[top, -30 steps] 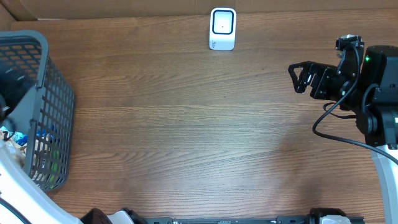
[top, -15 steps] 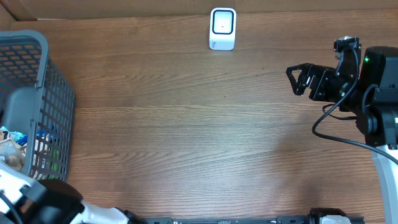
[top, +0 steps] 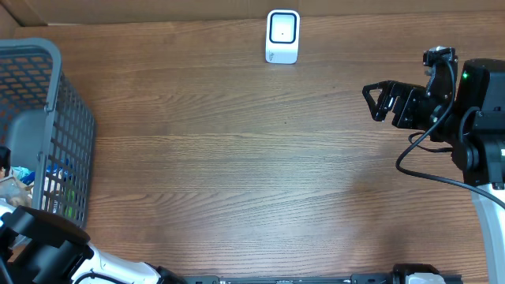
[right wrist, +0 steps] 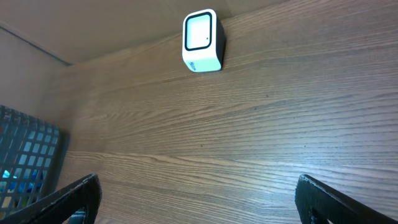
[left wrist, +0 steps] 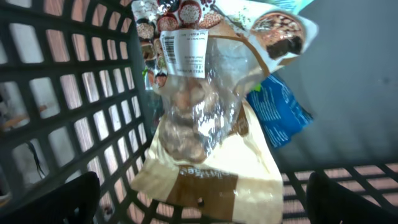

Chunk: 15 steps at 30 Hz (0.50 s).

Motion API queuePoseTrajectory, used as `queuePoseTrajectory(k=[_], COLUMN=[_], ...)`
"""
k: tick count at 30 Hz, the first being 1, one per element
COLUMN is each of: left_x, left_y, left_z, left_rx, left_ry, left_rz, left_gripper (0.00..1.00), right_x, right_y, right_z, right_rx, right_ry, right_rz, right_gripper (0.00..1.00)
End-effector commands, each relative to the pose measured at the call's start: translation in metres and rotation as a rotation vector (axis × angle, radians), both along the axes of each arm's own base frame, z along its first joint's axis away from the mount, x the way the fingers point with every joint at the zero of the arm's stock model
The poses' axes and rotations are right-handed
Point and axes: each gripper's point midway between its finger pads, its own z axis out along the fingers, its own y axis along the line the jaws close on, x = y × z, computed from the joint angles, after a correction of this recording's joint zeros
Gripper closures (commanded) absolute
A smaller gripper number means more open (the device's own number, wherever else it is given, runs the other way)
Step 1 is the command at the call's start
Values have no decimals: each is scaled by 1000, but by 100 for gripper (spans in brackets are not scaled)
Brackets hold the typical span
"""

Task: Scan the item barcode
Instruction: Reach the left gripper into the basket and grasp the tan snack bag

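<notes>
In the left wrist view a beige-and-brown snack bag (left wrist: 205, 155) with a clear window lies in the grey basket (left wrist: 74, 124). A white barcode label (left wrist: 185, 55) sits near the bag's far end. My left gripper (left wrist: 205, 208) hangs open well above the bag's near end, with one finger at each lower corner and nothing between them. From overhead the left arm (top: 47, 248) covers the basket's (top: 75, 118) front corner. The white scanner (top: 282, 35) stands at the table's far edge. My right gripper (top: 379, 99) is open over bare table at the right, facing the scanner (right wrist: 202, 40).
A blue packet (left wrist: 280, 112) lies under the snack bag's right side, and more printed packets (left wrist: 273, 31) lie beyond it. The basket's mesh wall rises on the left. A cardboard wall (top: 158, 9) runs along the table's far edge.
The left arm has dropped lower over the basket, and its jaws widened a little. The right gripper edged slightly left.
</notes>
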Motion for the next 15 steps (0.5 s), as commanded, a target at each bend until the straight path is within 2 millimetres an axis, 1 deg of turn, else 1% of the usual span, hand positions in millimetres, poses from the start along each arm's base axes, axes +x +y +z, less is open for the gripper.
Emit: queuePoseTrajectory(k=[1,4,8,11,15], left_x=[-6,-4,-3,-4,-7], left_y=[2,5,7,5,1], left_z=[-17,-39,-62,-82,-108], left_rx=[-1,-1,-3,-13,-23], left_ry=[41,43,44,51,58], left_rz=[21,21,20,20,21], left_gripper=[4,4,5,9,10], right_x=[-1,-1,-1,-1,-1], right_y=[0,0,0,0,0], right_z=[16,16,16,16,16], right_rx=[6,6,6,6,6], right_ry=[-41,-41,-41,-40,-37], right_rz=[0,0,0,0,0], right_gripper=[0,0,0,0,0])
